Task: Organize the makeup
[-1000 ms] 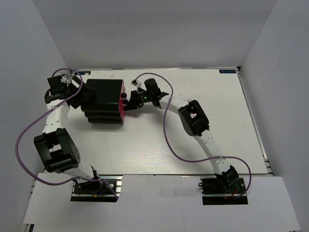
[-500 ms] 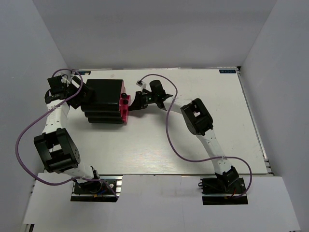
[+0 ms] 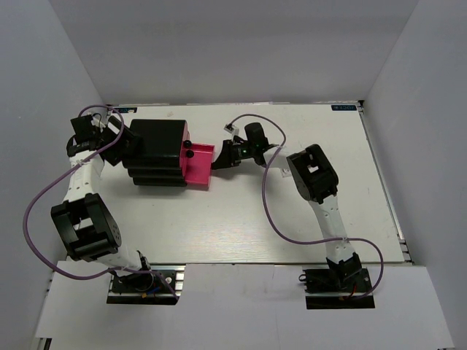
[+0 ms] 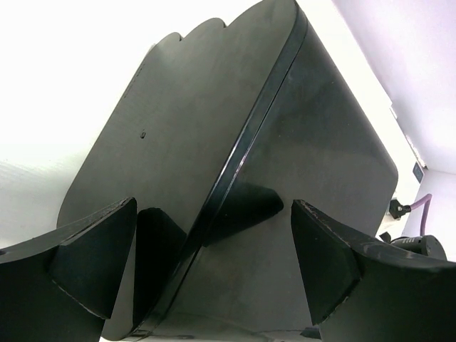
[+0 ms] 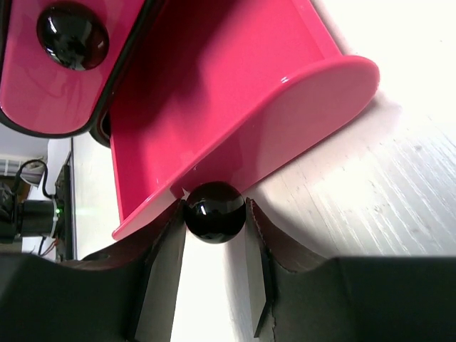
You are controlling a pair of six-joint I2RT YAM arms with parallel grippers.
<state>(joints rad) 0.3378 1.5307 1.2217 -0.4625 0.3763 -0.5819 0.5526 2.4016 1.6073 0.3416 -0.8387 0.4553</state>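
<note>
top external view: we see a white table [image 3: 292, 211] with two robot arms mounted at its near edge. toward the far left stands a large black box [image 3: 157, 142]. a pink drawer [image 3: 198, 166] sticks out of the box's right side and lies over the table. the right gripper [image 3: 217, 156] reaches in from the right and meets the front of that drawer. the left gripper [image 3: 125, 143] sits against the left side of the box.

right wrist view: the right gripper's two fingers [image 5: 158, 278] are drawn in narrowly around a round, glossy black knob [image 5: 214, 211]. the knob sits on the drawer's curved front panel, and one finger presses on each side of it. up and to the left, a second drawer front [image 5: 43, 85] (also pink, with its own black knob) sits back against the box.

left wrist view: the left gripper's jaws stand wide apart. a raised edge of the shiny black box runs between them. we cannot tell whether the fingers touch the box.

the makeup cannot be made out in any of the three views, so we cannot tell where it lies.
</note>
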